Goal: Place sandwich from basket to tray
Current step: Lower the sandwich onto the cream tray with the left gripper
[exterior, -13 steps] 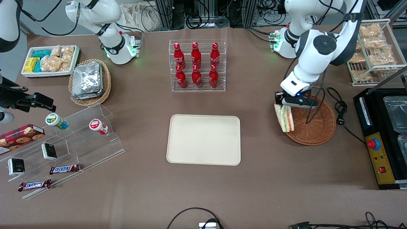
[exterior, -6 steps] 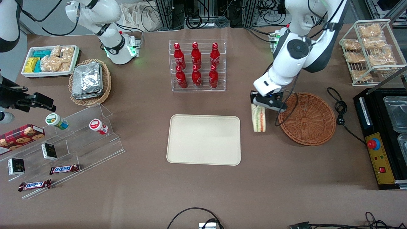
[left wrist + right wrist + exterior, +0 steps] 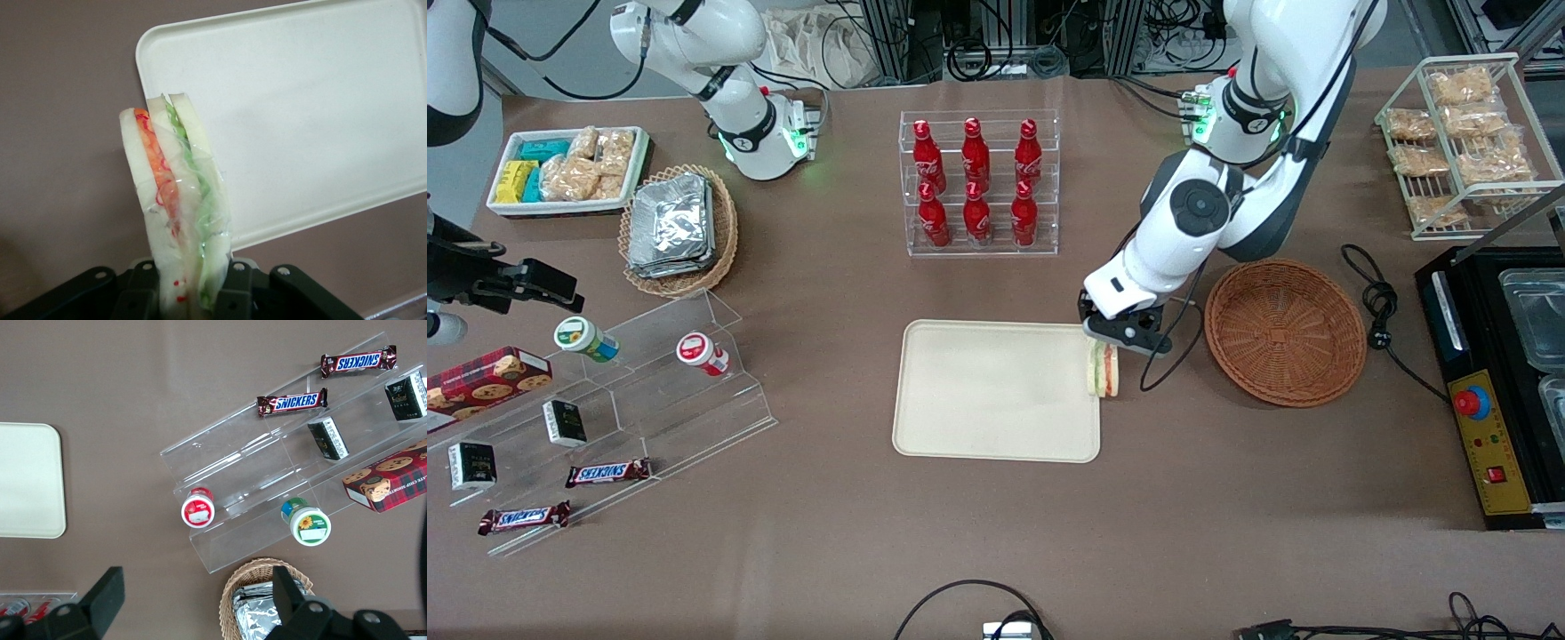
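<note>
End effector (image 3: 1119, 336) clamped on the sandwich (image 3: 1104, 370), hanging over the tray (image 3: 996, 391) edge nearest the basket (image 3: 1285, 331). Sandwich dangling from the fingers (image 3: 233, 287), filling edge outward, in the air. Lift out of the basket done, basket now bare; carry nearly complete. Left, by judgement: shifting further over the tray, lowering, releasing. All above the brown bench (image 3: 1227, 498).

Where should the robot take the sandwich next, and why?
Probably a little farther in over the tray, then down. The hand is shut on the sandwich, which hangs right at the tray's edge nearest the basket; let go here, it might land on the rim.
</note>
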